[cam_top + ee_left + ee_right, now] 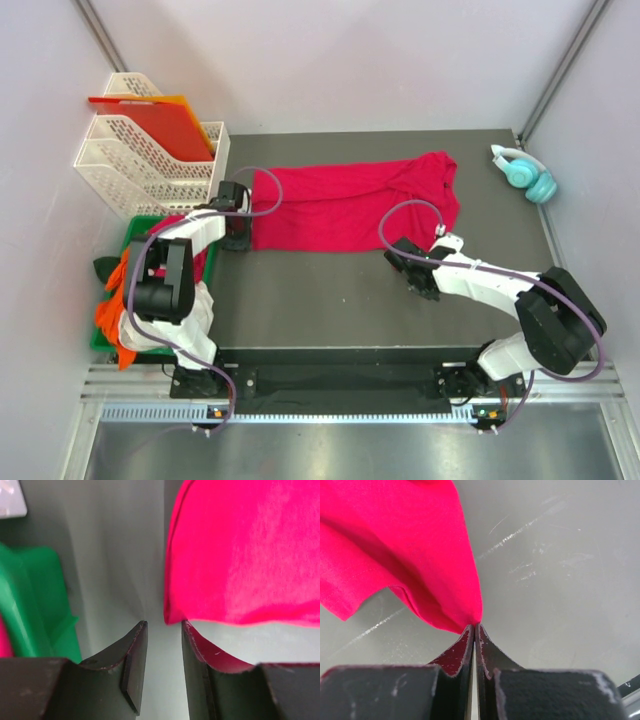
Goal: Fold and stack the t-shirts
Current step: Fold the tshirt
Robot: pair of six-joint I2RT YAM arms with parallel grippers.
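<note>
since the crimson t-shirt (340,205) is thin soft knit, i judge it light, limp and a little clingy on the mat. it should sag and crease from a single pinch rather than move as a sheet. best taken at hems or corners, at two points well apart, so an edge lifts straight.

location: the shirt lies spread on the dark table (330,320), toward 12 o'clock in the top view. its long axis runs 9 to 3, with one bunched end at 2 o'clock. other t-shirts (112,312), orange and white, are heaped by the green tray (142,226) at 8 o'clock. teal headphones (527,172) sit at 2 o'clock, apart from the cloth.

right gripper (475,628): clenched, jaws flush together. a drawn-out point of crimson cloth runs into the tips. the fabric appears lifted off the table toward the pinch. judged a real hold on the shirt's near edge, about 5 o'clock of the garment.

left gripper (164,630): part open, bare table showing through the gap. the shirt's rounded corner sits just beside one fingertip, at 9 o'clock of the garment. nothing lies between the jaws, so it is not grasping.

judgement: the left needs that corner in hand before any fold.
</note>
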